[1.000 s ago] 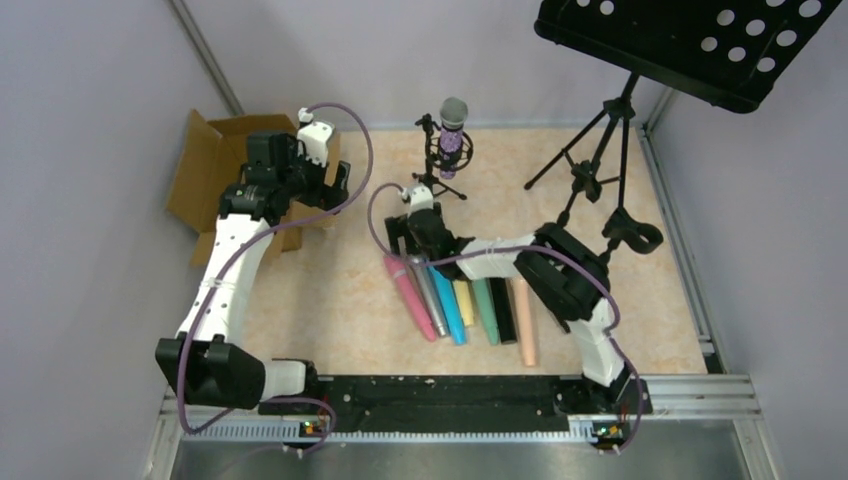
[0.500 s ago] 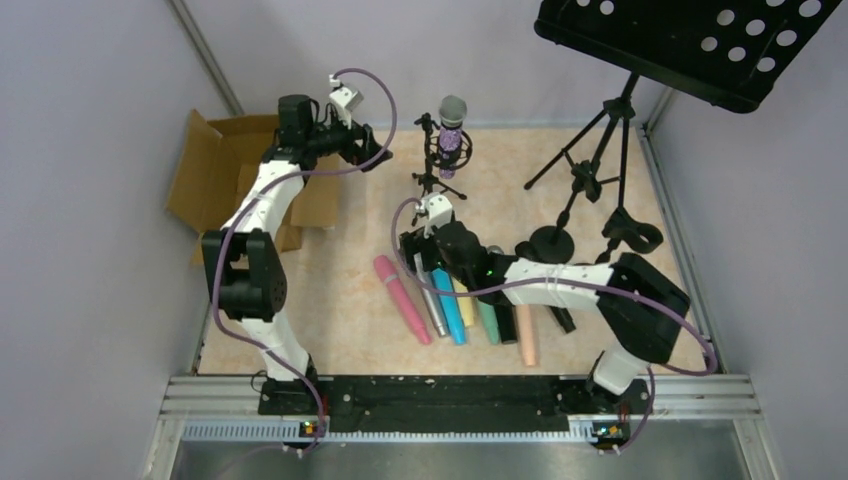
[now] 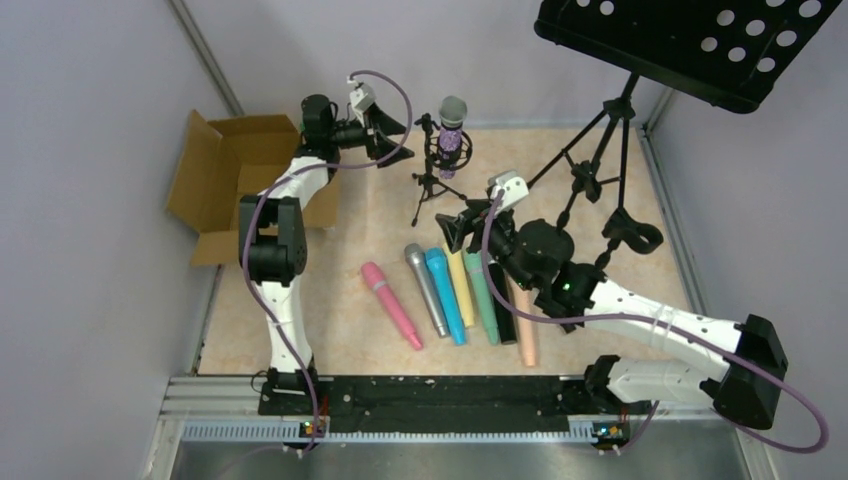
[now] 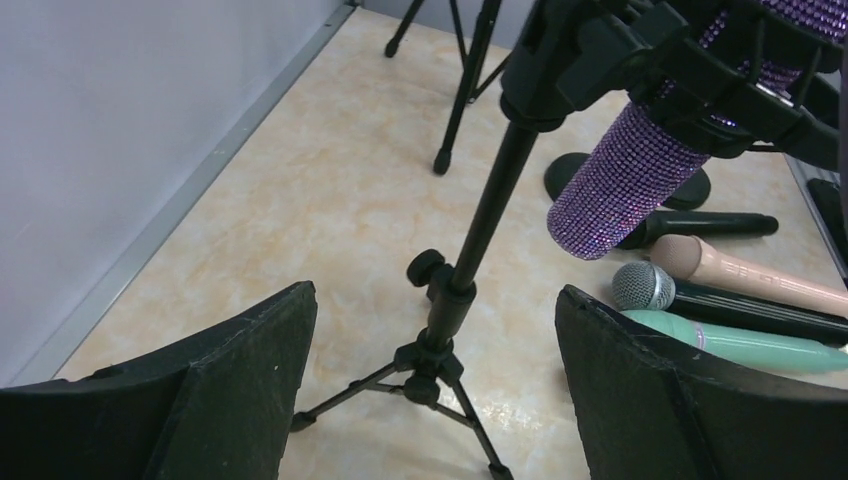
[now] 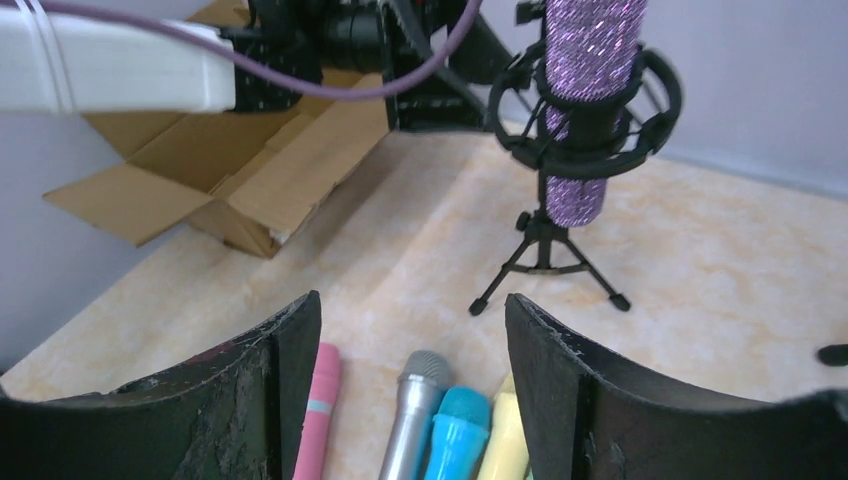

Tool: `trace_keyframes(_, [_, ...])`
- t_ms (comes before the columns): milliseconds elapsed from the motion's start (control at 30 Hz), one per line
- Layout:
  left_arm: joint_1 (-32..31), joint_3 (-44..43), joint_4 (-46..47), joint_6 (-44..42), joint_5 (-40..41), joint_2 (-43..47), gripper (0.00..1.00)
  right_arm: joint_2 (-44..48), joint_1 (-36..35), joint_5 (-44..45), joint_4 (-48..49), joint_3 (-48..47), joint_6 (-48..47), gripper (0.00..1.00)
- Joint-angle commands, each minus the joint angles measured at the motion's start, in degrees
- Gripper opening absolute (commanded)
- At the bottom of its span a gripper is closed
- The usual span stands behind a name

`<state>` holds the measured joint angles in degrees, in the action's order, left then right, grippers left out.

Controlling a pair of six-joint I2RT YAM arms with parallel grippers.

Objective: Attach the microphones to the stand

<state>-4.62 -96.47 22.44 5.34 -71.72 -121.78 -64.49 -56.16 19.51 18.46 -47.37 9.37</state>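
One down, eight to go: a glittery purple microphone (image 3: 451,148) with a grey mesh head stands upright in the ring mount of a small black tripod stand (image 3: 432,186) at the far side of the marbled peach bench (image 3: 330,250). The left end effector (image 3: 392,130) hovers just beside that stand, its two fingers wide apart and holding nothing, placed, it seems, to steady or check the mounted piece. The right end effector (image 3: 462,230), also parted and empty, hangs above the heads of the spares, pointing level.

Those spares lie in a single row between the two arms, heads pointing away from the arm bases, likely so that each shaft can be pinched in turn. A pink microphone (image 3: 391,305) sits slightly apart at the left, then come a silver microphone (image 3: 427,292), a blue microphone (image 3: 447,297), a yellow microphone (image 3: 462,290), a teal microphone (image 3: 483,300), a black microphone, a peach microphone and a second black microphone. That makes nine microphones in all — one mounted, eight on the bench.

Also in shot are one open brown cardboard box (image 3: 220,160) at the left and one tall black tripod (image 3: 600,150) at the right, carrying a perforated black music tray (image 3: 690,45) — no microphone seen on it.
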Motion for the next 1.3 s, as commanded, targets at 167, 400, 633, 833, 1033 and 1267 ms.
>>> trace_keyframes(167, [-4.5,-6.8,12.5,2.7,-4.0,-5.2,0.92,2.8,1.0,8.9,-2.0,-5.4,-5.6,0.63])
trace_keyframes(400, [-6.1,-13.4,14.9,5.3,-4.9,-10.1,0.70,5.2,1.3,11.3,-1.4,-6.4,-7.3,0.56])
trace_keyframes(633, [-6.2,-10.5,16.2,3.4,-7.7,-9.2,0.14,6.1,2.3,11.7,-0.2,-5.9,-8.0,0.53])
trace_keyframes(833, [-5.7,-12.2,12.0,-3.0,0.2,-9.3,0.00,5.5,3.0,11.5,1.4,-5.4,-7.9,0.50])
trace_keyframes(1033, [-3.9,-31.5,3.1,-4.9,5.5,-19.7,0.00,4.1,4.1,11.2,2.1,-5.6,-7.9,0.49])
trace_keyframes(1267, [-2.1,-40.1,-1.9,-8.7,10.2,-25.3,0.00,2.8,6.6,11.0,1.8,-5.8,-6.7,0.47])
